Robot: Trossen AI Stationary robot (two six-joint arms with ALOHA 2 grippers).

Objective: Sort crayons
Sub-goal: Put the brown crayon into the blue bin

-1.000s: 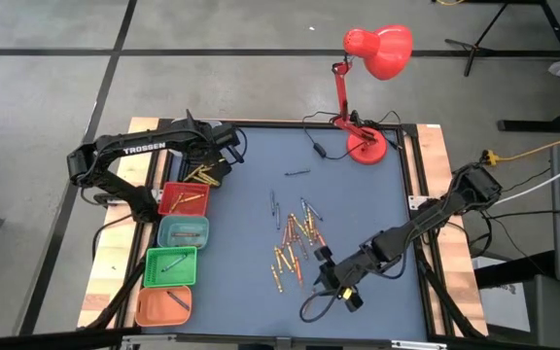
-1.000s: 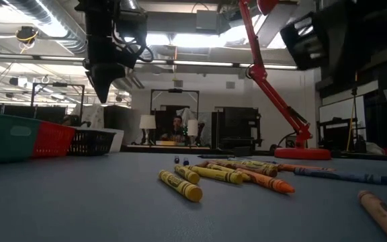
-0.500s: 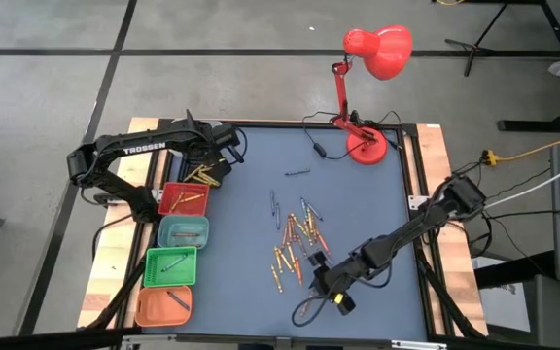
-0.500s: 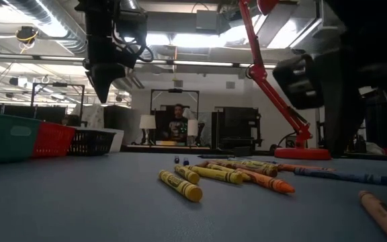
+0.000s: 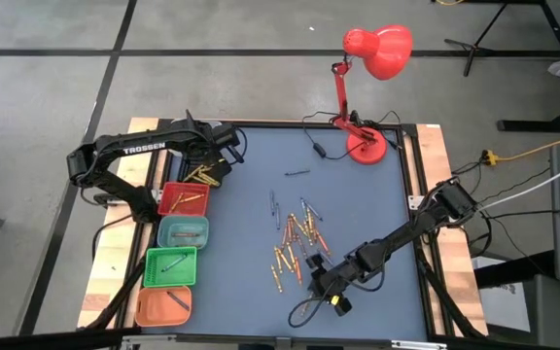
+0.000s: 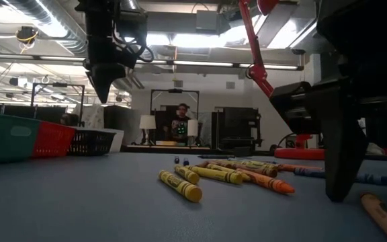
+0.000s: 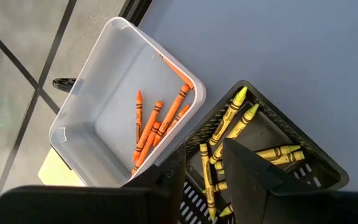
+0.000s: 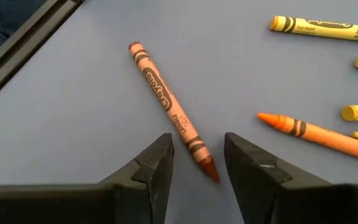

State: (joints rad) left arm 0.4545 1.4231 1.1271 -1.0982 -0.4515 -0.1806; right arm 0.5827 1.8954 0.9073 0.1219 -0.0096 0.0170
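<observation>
2 dark, jointed arms — white "TROSSEN" lettering on the left arm (image 5: 144, 148) — blunt black wedge fingers.

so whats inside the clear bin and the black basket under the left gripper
The clear bin holds several orange crayons; the black basket beside it holds yellow crayons. The left gripper, fingers apart, covers part of the basket, so a full count isn't possible.

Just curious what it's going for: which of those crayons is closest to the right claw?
The brown crayon, lying alone with its tip between the open fingers of the right gripper. The orange crayon and the yellow crayons lie off to one side.
</observation>
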